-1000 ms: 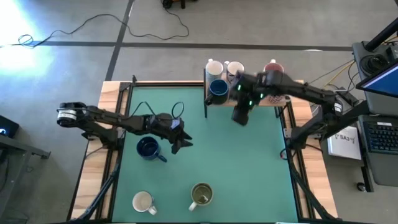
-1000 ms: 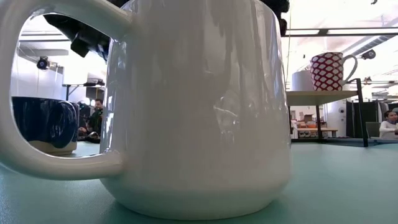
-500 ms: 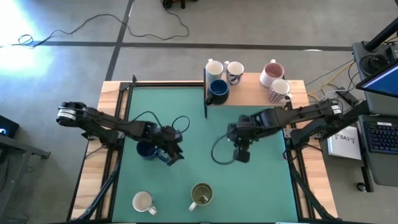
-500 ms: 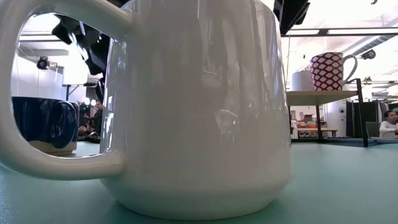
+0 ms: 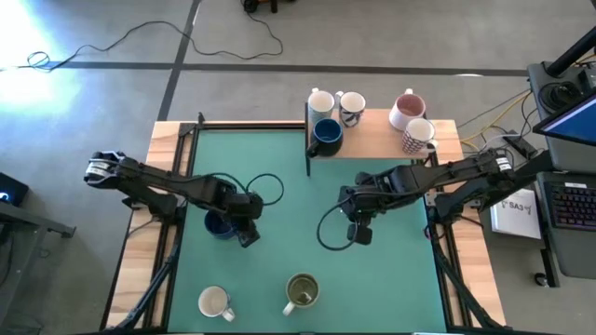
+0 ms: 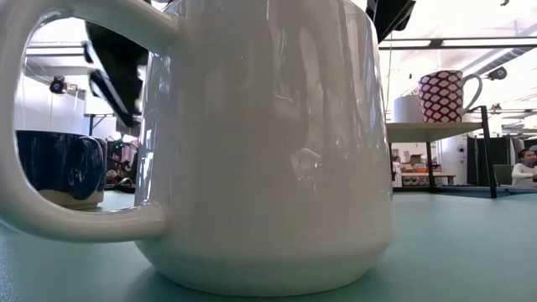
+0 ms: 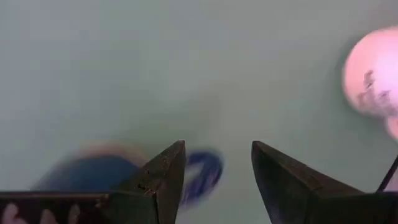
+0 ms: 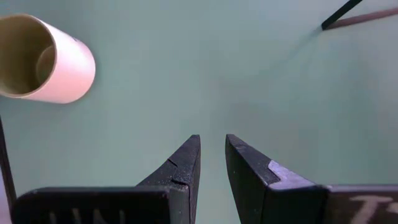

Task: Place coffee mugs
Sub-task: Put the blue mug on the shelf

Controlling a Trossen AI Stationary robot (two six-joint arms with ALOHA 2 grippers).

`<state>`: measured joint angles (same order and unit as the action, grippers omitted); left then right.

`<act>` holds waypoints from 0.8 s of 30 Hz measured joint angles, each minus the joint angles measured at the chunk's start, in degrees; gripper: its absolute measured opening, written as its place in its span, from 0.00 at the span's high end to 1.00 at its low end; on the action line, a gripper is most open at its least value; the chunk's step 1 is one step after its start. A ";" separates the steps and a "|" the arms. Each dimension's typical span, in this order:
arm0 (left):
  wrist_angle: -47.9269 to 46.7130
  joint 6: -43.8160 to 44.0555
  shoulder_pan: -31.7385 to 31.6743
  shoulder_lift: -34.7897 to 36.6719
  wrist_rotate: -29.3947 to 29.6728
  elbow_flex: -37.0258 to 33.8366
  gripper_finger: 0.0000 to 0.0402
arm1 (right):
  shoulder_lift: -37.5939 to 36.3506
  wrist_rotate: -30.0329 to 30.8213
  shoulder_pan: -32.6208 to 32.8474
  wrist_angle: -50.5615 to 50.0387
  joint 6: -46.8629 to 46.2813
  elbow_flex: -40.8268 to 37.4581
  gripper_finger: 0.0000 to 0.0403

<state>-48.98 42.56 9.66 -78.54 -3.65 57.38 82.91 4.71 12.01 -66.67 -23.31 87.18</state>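
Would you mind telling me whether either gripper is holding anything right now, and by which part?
Nothing is held. The left gripper is open above the dark navy blue ceramic mug; the right gripper is empty over bare mat.

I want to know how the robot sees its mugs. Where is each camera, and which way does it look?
High view: above, looking straight down at the green table, both arms and the shelf.
Low view: at table height, looking across past a big white mug; dark arm parts hang above.
Left wrist view: looks down past its open fingers at a blue mug.
Right wrist view: looks down past its fingers at bare table.
High and left wrist views share the blue mug.
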 joint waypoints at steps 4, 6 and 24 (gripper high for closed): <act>-11.83 8.36 1.57 0.00 2.82 3.86 0.58 | 0.24 0.00 0.00 0.11 0.82 -0.11 0.84; -16.24 13.15 2.62 0.02 4.14 4.32 0.58 | 0.49 0.00 -0.02 0.10 1.30 -0.23 0.84; -11.16 26.93 3.58 0.00 9.81 -2.78 0.58 | 0.57 1.40 -0.17 -0.10 7.52 -4.70 0.84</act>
<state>-60.14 69.49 13.24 -78.54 6.15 54.60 83.48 6.11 11.84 -66.77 -15.79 82.47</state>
